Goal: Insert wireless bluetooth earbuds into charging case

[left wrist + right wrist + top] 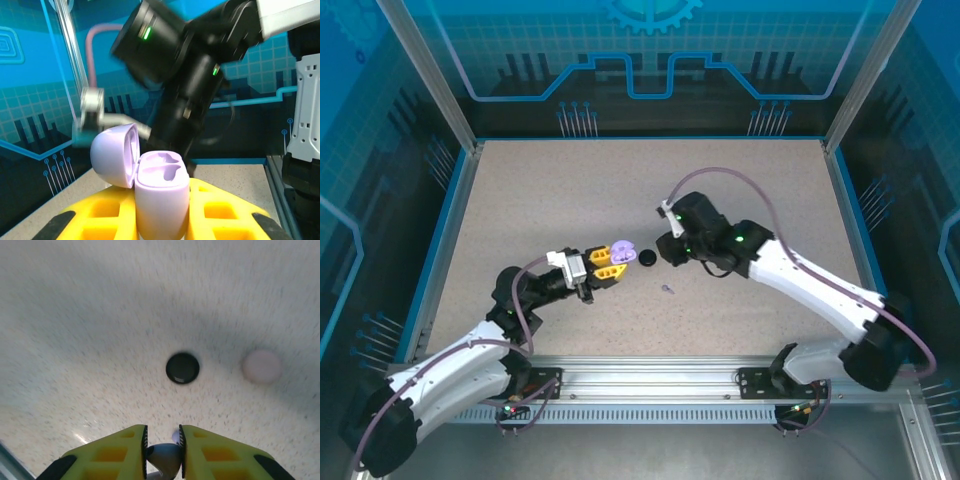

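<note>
My left gripper (617,259) is shut on a lavender charging case (623,249), held above the table. In the left wrist view this case (162,192) stands upright between the yellow fingers (222,210), its lid (114,156) swung open to the left and both sockets bare. My right gripper (163,432) is shut on a small greyish-lavender earbud (165,459), hanging over the table just right of the case. From above, the right gripper (668,250) sits close to the lavender case. Another tiny earbud (667,288) lies on the table in front of them.
A black round case (647,259) lies on the table between the two grippers, and the same black case (182,368) is below the right jaws. A pale pink round case (261,366) lies to its right. The right arm (190,65) looms blurred behind the lavender case.
</note>
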`<action>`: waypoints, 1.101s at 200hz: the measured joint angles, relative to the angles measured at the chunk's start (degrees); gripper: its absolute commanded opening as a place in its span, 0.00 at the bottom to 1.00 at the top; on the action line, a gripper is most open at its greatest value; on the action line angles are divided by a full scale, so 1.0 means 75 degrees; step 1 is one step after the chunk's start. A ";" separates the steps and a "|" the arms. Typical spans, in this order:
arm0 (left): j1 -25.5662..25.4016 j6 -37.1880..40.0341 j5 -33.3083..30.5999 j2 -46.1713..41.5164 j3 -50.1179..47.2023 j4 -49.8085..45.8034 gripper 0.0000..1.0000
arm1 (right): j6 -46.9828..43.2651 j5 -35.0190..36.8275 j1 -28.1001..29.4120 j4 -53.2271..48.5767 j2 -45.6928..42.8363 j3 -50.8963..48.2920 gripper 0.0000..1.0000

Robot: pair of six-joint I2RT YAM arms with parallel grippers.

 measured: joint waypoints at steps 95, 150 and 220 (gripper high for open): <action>-0.0009 -0.0367 -0.0137 0.1198 0.0122 0.0405 0.00 | -0.1714 -0.0254 0.0402 0.1428 -0.2075 0.0003 0.23; -0.0009 -0.0621 -0.0318 0.1472 0.0338 0.0463 0.00 | -0.2398 -0.0114 0.1166 0.1923 -0.1673 0.0000 0.23; -0.0009 -0.0769 -0.0525 0.1553 0.0364 0.0463 0.00 | -0.3019 0.0627 0.1958 0.2063 -0.0898 0.0085 0.23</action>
